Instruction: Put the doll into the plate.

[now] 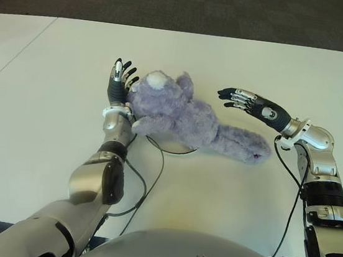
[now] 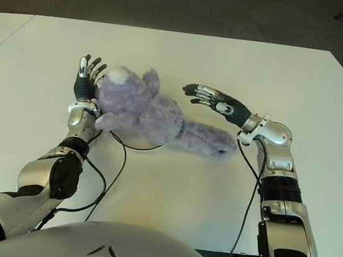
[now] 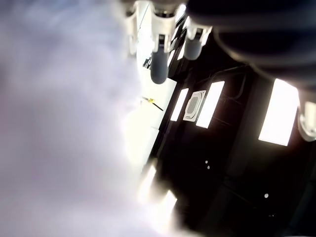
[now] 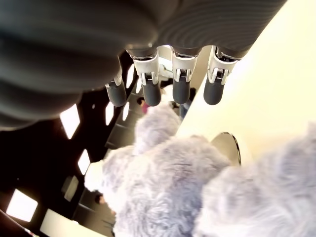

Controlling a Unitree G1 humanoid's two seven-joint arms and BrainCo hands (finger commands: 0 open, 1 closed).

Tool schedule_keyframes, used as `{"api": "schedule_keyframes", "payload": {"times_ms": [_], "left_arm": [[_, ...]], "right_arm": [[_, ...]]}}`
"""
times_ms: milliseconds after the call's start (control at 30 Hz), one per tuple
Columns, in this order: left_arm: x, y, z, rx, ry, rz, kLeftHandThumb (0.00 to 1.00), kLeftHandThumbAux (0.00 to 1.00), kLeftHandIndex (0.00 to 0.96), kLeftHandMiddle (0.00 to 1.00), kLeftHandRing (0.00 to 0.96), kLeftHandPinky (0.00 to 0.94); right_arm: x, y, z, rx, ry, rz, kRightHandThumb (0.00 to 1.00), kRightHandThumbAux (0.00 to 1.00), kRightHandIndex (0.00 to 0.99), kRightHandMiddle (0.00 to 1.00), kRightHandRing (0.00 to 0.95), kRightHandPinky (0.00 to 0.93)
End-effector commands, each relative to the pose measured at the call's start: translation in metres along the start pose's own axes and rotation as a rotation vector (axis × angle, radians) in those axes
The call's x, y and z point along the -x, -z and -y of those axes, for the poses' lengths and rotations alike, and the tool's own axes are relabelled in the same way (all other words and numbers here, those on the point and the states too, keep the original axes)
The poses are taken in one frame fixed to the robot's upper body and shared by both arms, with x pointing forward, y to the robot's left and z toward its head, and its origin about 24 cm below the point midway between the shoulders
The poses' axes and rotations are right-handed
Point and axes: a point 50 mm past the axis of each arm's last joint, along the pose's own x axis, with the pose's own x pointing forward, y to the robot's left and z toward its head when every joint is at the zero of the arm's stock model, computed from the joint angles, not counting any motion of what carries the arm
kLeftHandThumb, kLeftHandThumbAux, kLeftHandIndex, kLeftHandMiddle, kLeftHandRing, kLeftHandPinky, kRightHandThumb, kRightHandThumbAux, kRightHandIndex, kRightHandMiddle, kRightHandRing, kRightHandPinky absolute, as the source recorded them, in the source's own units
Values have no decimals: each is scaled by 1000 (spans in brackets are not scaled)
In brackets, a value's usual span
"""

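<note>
A purple plush doll with a white muzzle lies on its side on the white table. Its body covers most of a white plate; only the plate's near rim shows under it. The doll's legs stretch off to the right onto the table. My left hand stands open, fingers pointing forward, against the doll's head on its left side. My right hand hovers open to the right of the doll, above its legs, fingers stretched toward the body. In the right wrist view the doll's fur and plate rim show below the fingertips.
Black cables run from my left forearm across the table toward the near edge. Another cable hangs along my right arm. Dark carpet lies beyond the table's far edge, with chair bases at the corners.
</note>
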Motion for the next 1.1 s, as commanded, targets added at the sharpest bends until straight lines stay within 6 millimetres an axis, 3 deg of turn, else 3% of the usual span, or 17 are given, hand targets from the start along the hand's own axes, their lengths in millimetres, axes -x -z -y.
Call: {"api": "schedule_keyframes", "payload": {"times_ms": [33,600,867,1100], "left_arm": [[116,94,-58,15,-216,-420,0,335,7,185,230,274],[116,94,-57,34,-210,-410,0,332,4,186,234,297],[116,94,-58,33,-216,-414,0,332,14,196,244,306],[116,94,-57,26,-212,-414,0,333,17,199,243,288]], "right_arm": [[5,-3,12,-73,92,95,9,285,0,0,0,0],[14,10,18,-199,203,167,0,417,0,0,0,0],[17,6,18,-204,230,192,0,439,0,0,0,0],[19,2,23,-230,293,220,58,419,0,0,0,0]]}}
